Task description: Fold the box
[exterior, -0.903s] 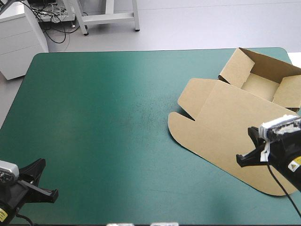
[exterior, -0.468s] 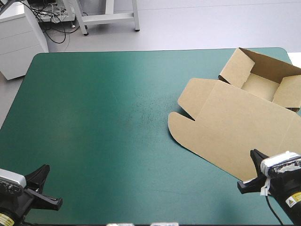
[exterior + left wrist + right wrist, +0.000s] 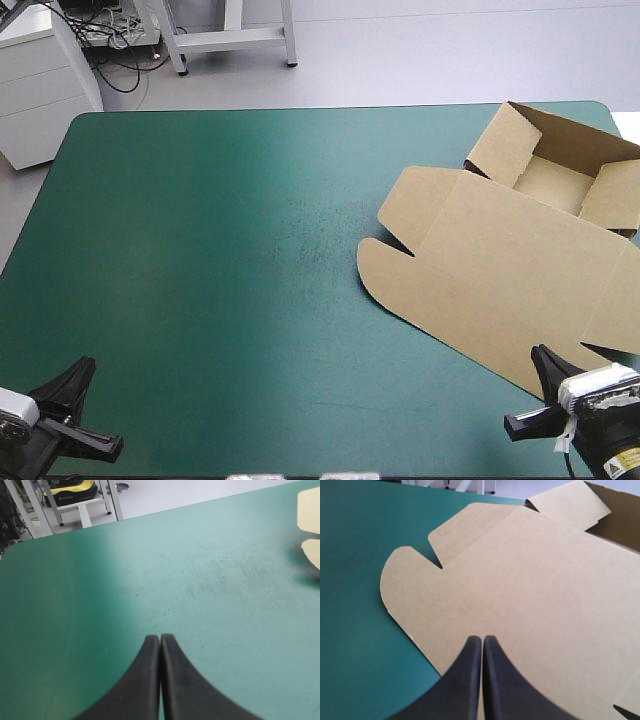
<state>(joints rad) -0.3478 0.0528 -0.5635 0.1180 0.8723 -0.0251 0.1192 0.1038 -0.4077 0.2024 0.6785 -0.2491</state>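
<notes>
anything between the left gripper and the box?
Nothing: only bare teal-green cover lies between the left gripper and the box, as the high and left wrist views show.

We see the brown box lying on the right side of the worktop, partly formed. Its tray stands open near the far right corner, walls raised and tucked. The lid lies flat, reaching from the tray toward the near edge. Two rounded flaps face the worktop's middle, with a notch between them.
</notes>
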